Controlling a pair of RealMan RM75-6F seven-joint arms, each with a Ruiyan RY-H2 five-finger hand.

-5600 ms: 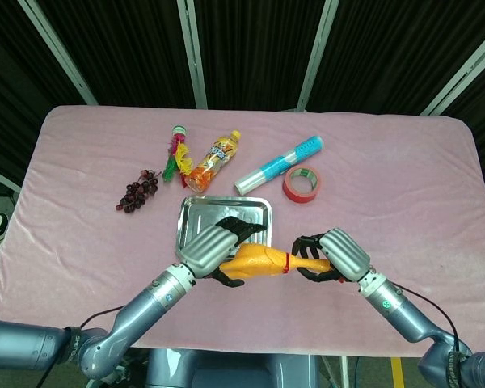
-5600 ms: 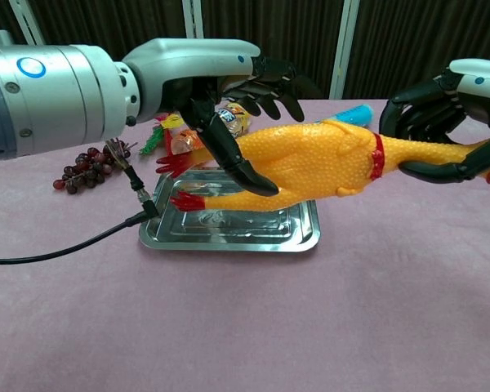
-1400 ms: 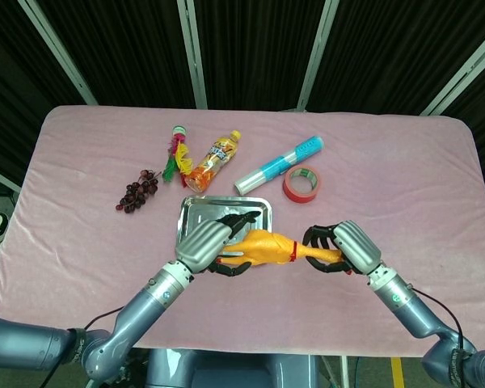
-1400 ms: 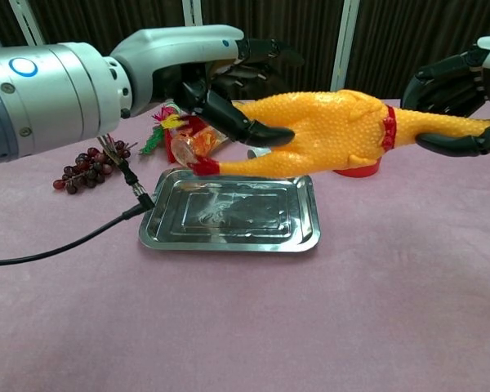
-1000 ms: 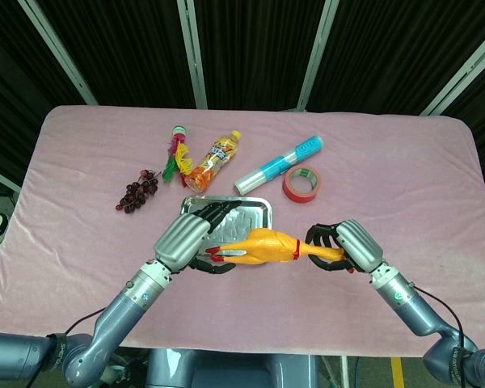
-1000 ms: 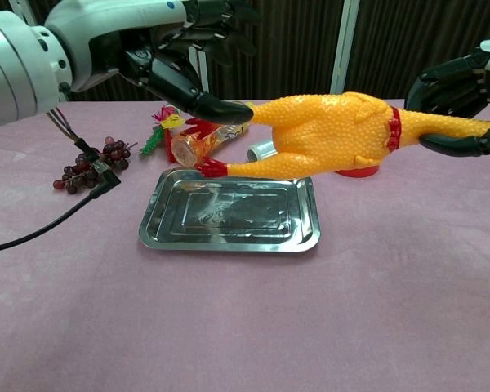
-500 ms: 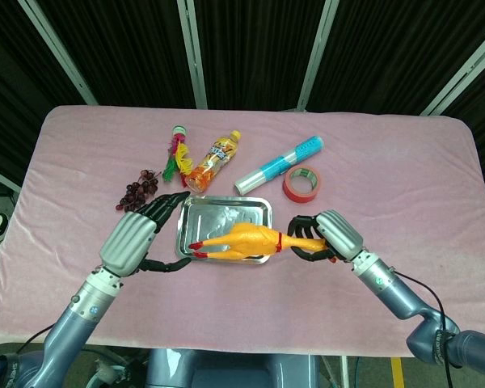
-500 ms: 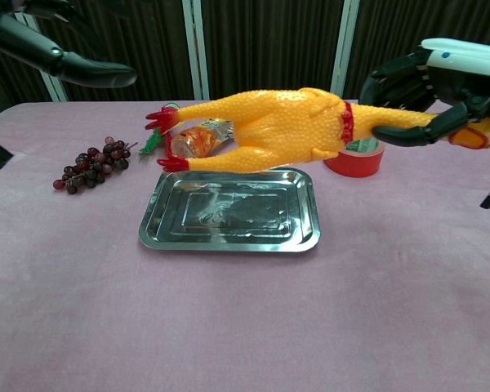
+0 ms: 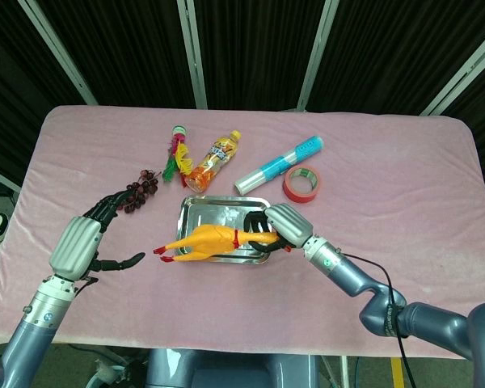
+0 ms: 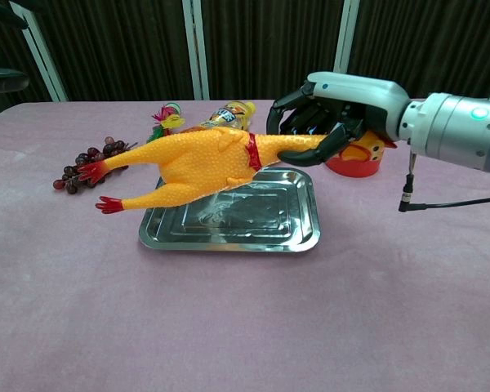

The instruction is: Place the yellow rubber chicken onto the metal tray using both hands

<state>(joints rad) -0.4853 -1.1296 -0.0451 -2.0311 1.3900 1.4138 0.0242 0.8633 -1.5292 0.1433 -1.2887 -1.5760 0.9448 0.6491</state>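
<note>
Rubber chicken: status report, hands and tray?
Right hand grips rubber chicken by the neck, above metal tray, legs overhanging. Left hand open, off to the side. Tray partly obstructed.

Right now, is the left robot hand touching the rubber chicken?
Apart. The head view shows the left robot hand open over the pink cloth, with bare cloth between its fingertips and the rubber chicken's red feet. Only the right robot hand holds it.

A pink, velvety cloth (image 9: 404, 170) covers the whole counter (image 9: 56, 129), its corners rounded. Behind it hang black curtains (image 9: 250, 48), crossed by slanted pale metal poles (image 9: 192, 52). At the lower right, a strip of grey floor (image 9: 376, 373) shows a yellow line (image 9: 398, 372). The light is even and soft.
</note>
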